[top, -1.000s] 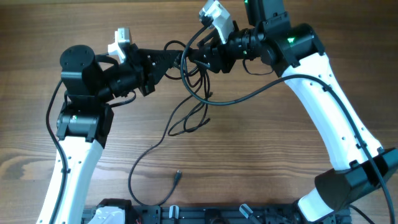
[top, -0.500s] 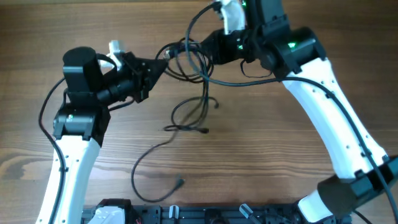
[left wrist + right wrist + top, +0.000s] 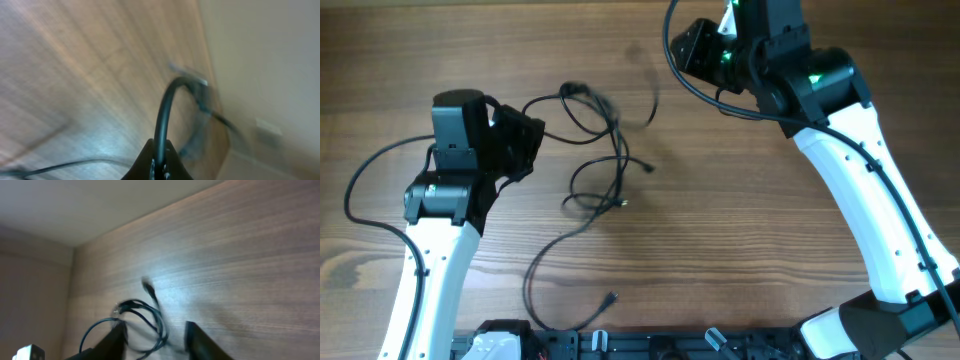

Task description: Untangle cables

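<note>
**A:** Two arms, one grip. The left gripper point(image 3: 528, 132) is pinched tight on one strand of the cables point(image 3: 603, 170). Its wrist view shows the cord clamped between the pads and arcing up away from them.

**B:** Right side?

**A:** The right gripper point(image 3: 156, 341) has its fingers spread with nothing between them. It hangs over the far side of the table point(image 3: 770, 250), well apart from the bundle.

**B:** Where's the bundle?

**A:** Mid-table, just to the right of the left gripper. The held strand runs from the jaws into a cluster of overlapping loops. One long tail trails toward the near edge and ends in a loose plug end point(image 3: 610, 296). A strand at the upper right of the cluster is motion-blurred, so I can't tell how it lies.

**B:** Which step?

**A:** I'd call it mid-separation. One arm anchors a cord and the other is free. The loops visibly cross, so it's not done.

**B:** Next move?

**A:** My read is that the right arm needs to come down onto a different strand, on the far side of a crossing from the anchor. It should close on that one cord only, then draw away from the left so the loop slides out.

**B:** Risk?

**A:** Pinching two cords at once would just drag the whole knot.
</note>
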You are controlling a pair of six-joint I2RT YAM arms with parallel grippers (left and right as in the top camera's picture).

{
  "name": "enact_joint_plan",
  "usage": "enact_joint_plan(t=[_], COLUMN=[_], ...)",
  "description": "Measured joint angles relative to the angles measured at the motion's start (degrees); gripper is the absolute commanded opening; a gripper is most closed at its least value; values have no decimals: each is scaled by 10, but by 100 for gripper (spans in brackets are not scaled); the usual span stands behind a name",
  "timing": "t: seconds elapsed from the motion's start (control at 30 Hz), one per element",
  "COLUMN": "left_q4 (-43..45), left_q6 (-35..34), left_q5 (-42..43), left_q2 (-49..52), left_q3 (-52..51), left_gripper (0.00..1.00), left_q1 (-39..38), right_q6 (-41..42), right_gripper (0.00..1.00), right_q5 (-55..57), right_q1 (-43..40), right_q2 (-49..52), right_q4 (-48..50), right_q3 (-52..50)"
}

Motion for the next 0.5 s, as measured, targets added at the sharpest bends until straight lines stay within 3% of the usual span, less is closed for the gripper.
enact_joint_plan(t=[0.13, 0.23, 0.3, 0.43, 0.5], left_q4=[189, 240, 327, 478, 496], left_q6=[43, 48, 48, -22, -48], left_q5=[147, 224, 275, 353, 364], left_q2=[0, 0, 1, -1, -1], left_q3=[-1, -1, -3, -2, -2], left_gripper=[4, 4, 4, 4, 4], left_q1=[0, 0, -3, -13, -13], right_q6=[-56, -119, -138, -151, -153], right_gripper=[100, 100, 100, 100, 99], right_q5=[-49, -134, -162, -181, -181], right_q1=[-2, -2, -2, -2, -2], right_q2=[0, 0, 0, 1, 10], right_q4=[-13, -13, -16, -19, -26], right_q3=[0, 0, 0, 0, 0])
